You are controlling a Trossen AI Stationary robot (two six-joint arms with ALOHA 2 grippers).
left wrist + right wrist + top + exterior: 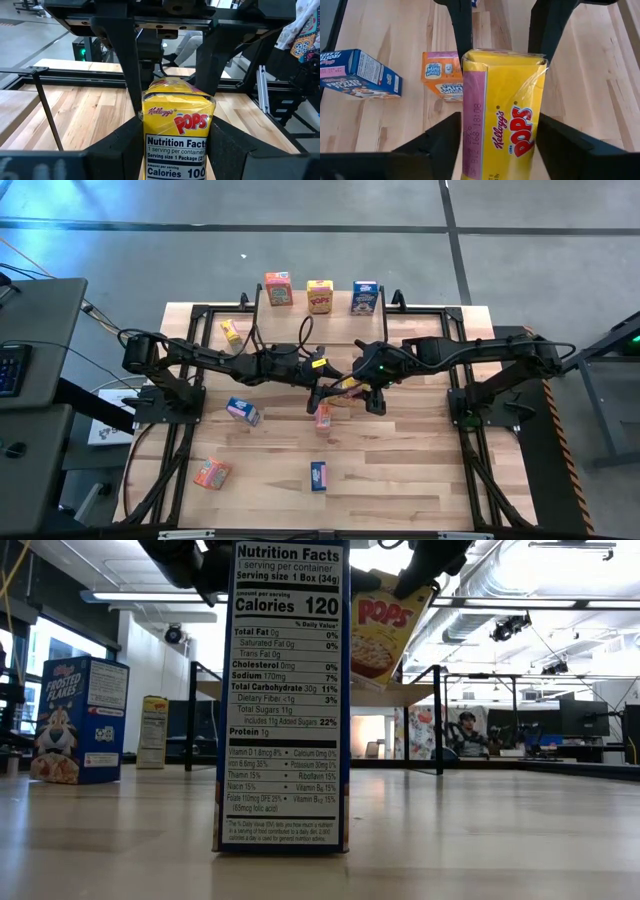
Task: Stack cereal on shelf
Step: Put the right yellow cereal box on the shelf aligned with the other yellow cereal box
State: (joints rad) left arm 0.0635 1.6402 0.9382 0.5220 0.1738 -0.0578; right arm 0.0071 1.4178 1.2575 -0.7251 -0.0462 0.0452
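A yellow cereal box (344,387) hangs in the air over the table's middle, between my left gripper (322,390) and my right gripper (368,392), the left shut on it, the right opening. In the low view this yellow box (385,625) shows tilted, high above the table. The shelf (340,306) stands at the far edge. Three boxes stand upright on it: orange-red (278,288), yellow (320,296) and blue (365,297). Loose boxes lie on the table: yellow (231,332), blue (243,411), orange-red (322,416), orange-red (212,473), blue (318,476). My left gripper pinches the yellow box between its two fingers at the end with the nutrition panel (176,145), one finger (127,145) on each side face. The box is lifted clear of the table. My right gripper is letting go of the same box at its other end (502,150), its fingers (440,145) at the two opposite sides. The two grippers face each other along the box's length.
A blue box (283,690) stands upright close in front of the low camera. Another blue box (80,720) and a yellow one (153,730) stand to its left. The black arm frames (180,405) (480,405) flank the table. A person (465,730) sits in the room behind.
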